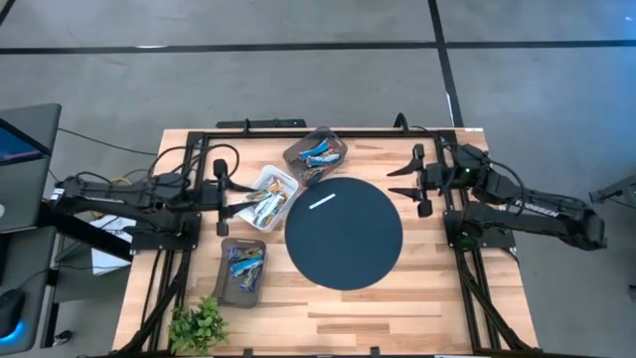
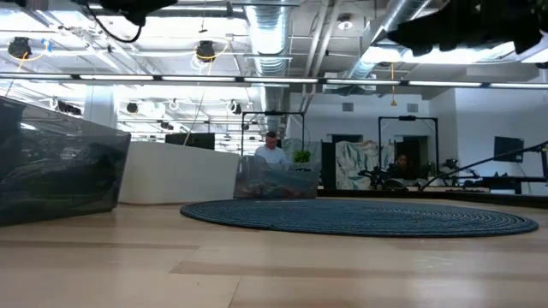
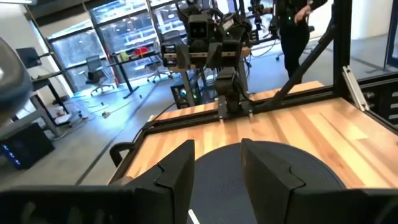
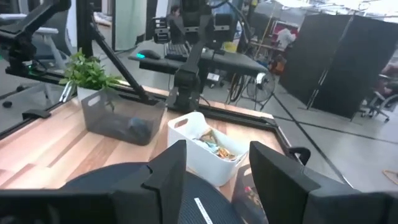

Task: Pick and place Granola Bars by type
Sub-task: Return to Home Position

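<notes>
High view: left gripper [image 1: 221, 196], centre left, and right gripper [image 1: 415, 182], centre right, both with fingers apart, flank a round dark mat [image 1: 348, 249] on the counter [image 1: 328, 318]. Granola bars [image 1: 264, 206] lie in the white bin [image 1: 283, 175] and two dark bins [image 1: 238, 294] at the mat's left, and one thin white strip lies on it. Right wrist view: granola bars [image 4: 214, 143] in the white bin [image 4: 186, 134].

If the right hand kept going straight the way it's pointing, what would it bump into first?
Probably the white bin. The right hand points across the dark round mat and seems raised above it, so it would likely pass over the thin white strip lying there. Its height is hard to judge.
</notes>
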Robot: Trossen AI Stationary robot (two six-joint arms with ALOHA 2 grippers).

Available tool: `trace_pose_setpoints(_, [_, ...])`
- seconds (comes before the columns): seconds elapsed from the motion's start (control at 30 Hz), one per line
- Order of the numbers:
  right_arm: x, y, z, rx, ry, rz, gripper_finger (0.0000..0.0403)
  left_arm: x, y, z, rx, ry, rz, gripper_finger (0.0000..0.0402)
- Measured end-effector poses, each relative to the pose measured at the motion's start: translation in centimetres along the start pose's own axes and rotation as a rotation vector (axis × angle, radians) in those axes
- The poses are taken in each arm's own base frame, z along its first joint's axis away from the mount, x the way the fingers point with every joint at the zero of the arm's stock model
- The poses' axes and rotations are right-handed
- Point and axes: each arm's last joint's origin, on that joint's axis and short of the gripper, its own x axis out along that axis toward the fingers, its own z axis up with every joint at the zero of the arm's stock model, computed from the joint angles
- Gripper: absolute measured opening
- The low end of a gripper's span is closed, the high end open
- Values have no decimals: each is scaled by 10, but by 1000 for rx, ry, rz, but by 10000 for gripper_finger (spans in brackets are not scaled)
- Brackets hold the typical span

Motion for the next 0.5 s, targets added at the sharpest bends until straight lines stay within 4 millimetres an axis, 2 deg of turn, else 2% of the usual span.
trace_pose_setpoints(0.27, [2, 5, -26, 29, -35, -25, 169, -19, -1, -19, -49, -41, 8, 126])
trace_pose_setpoints(0.5, [3, 9, -41, 32, -22, -20, 170, -22, -5, -36, -71, -31, -11, 126])
